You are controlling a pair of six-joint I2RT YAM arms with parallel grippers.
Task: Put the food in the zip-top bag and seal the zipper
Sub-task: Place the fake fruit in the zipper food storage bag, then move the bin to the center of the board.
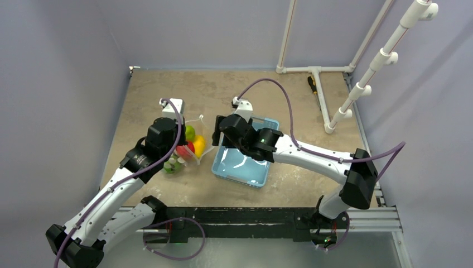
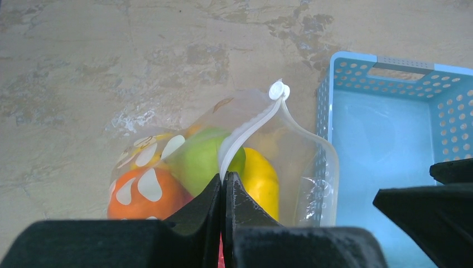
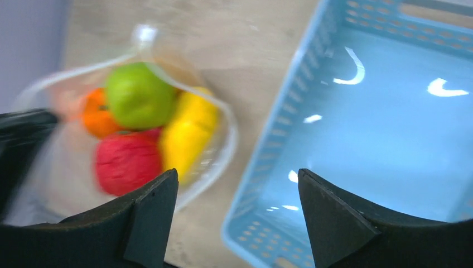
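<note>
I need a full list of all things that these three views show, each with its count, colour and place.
table: one, tan, under everything
zip-top bag: one, clear with white dots, left of the basket
food: at least four pieces, green, yellow, red, orange, inside the bag
zipper: one, whitish, along the bag mouth
basket: one, light blue, mid-table
pipe frame: one, white, far right
screwdriver: one, black-yellow, beside the frame
left gripper: black, shut on the zipper
right gripper: black, open, over the basket's edge

Bag [image 1: 195, 151] just beside basket's [image 1: 245, 167] left wall — hardly a gap. Far-left table [image 1: 150, 89] open; pipe frame [image 1: 315, 70] blocks far right.
</note>
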